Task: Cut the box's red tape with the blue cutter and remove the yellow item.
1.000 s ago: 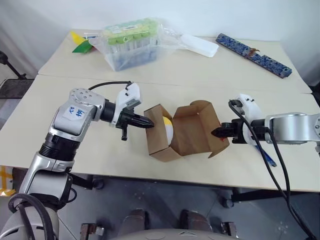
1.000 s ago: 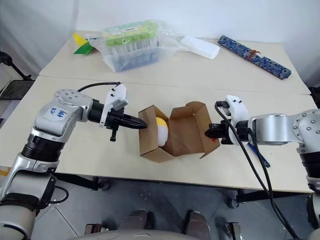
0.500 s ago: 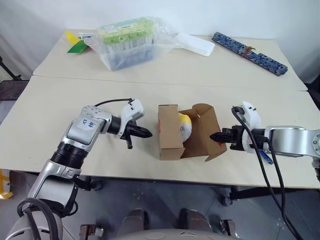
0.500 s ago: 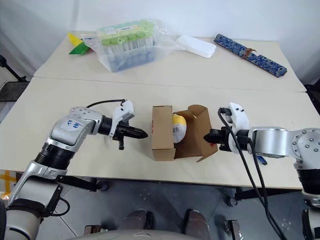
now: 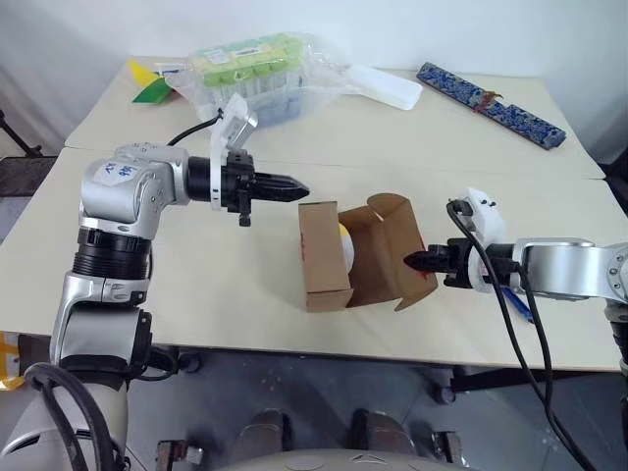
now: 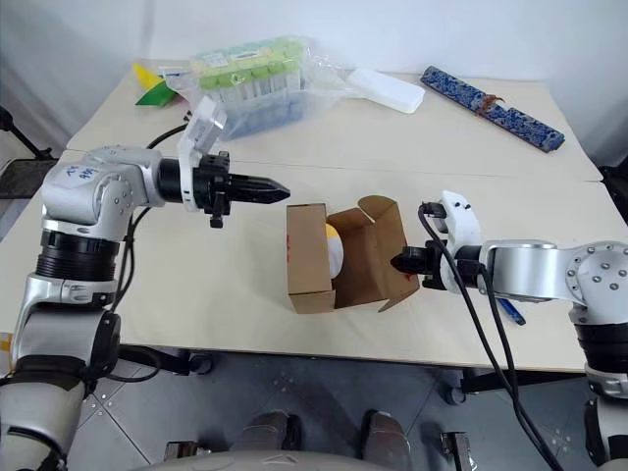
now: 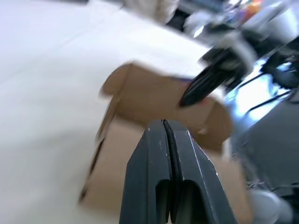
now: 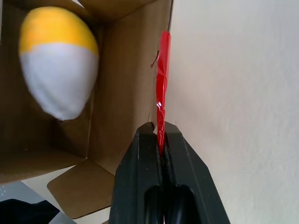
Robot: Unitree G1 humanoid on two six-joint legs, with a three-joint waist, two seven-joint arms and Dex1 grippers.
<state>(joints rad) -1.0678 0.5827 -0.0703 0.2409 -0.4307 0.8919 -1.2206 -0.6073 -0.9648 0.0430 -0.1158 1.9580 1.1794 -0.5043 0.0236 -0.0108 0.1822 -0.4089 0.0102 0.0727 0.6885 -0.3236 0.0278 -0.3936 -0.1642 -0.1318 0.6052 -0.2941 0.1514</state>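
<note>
Box flap pinched by right gripper (left gripper closed, empty, above-left).

Matt brown cardboard box bearing glossy red tape.

Brown box on its side, flaps open, yellow item inside, red tape on flap edge

tube tub, white case, patterned case
</note>
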